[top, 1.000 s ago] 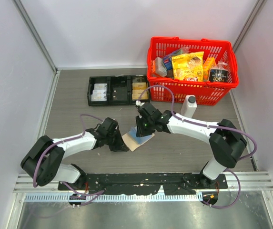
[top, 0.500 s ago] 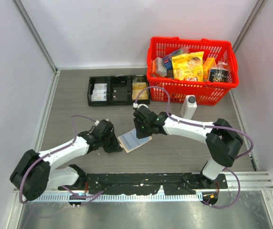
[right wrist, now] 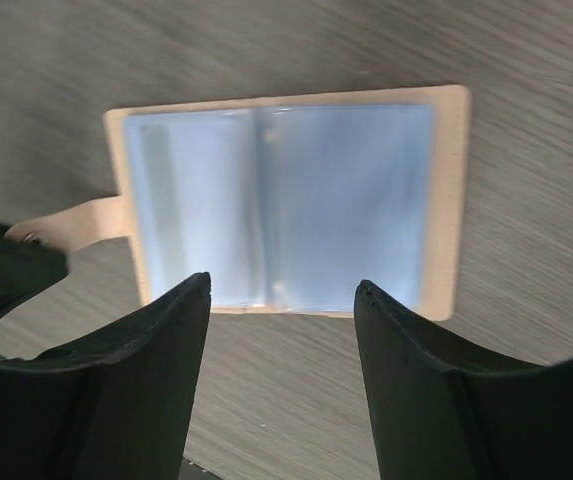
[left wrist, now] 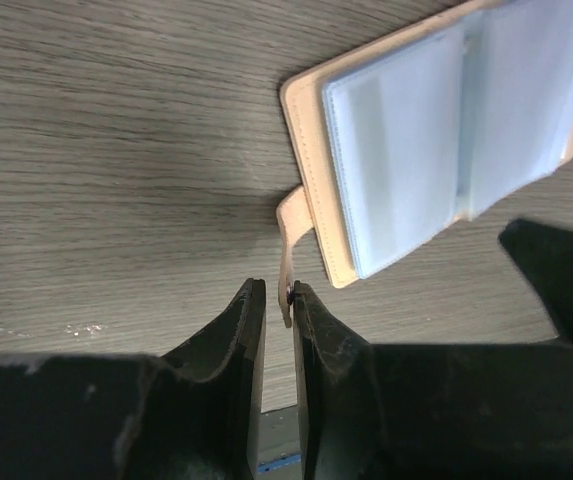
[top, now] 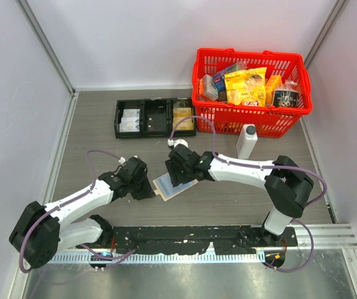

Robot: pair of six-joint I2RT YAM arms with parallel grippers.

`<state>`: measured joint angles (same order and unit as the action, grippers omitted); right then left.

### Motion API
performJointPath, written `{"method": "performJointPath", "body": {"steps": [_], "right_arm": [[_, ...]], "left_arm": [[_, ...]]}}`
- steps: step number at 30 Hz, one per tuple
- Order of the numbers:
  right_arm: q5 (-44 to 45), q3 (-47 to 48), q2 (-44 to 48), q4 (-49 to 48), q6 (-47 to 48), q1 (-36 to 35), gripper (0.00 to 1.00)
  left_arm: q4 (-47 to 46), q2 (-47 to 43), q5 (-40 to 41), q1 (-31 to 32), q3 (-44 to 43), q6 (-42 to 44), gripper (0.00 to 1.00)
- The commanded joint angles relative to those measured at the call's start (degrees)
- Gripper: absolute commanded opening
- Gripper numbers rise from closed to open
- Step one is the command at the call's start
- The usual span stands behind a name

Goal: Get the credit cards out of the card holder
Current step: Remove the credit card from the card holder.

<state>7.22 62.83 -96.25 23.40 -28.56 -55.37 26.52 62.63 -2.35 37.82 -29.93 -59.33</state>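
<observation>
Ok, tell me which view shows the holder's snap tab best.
Left wrist: the snap tab is close and sharp, its end between the fingers of the left gripper. Right wrist shows it blurred and off-centre. Top view: too small to tell.

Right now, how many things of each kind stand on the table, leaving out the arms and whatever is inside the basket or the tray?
card holder: 1
black tray: 1
red basket: 1
white bottle: 1
Total: 4
</observation>
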Motion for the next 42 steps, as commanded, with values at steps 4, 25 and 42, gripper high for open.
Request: {"method": "performJointPath", "body": {"steps": [4,25,42], "right_arm": [[0.42,4.41,-3.07,-4.41,1.75,-4.21,0.68],[16.58,10.38,-11.77,3.4,0.87,-9.14,0.73],[7.28,12.67,-6.94,6.57,2.98,-4.05,0.71]], "left_arm": [[-2.53,3.99,2.79,0.15,-0.83,-1.05,0.19],[-5.87,2.32,0.77,0.15,3.92,-3.69,0.0],[-5.08,2.58,-0.02,0.15,5.06,-1.23,0.0]]}}
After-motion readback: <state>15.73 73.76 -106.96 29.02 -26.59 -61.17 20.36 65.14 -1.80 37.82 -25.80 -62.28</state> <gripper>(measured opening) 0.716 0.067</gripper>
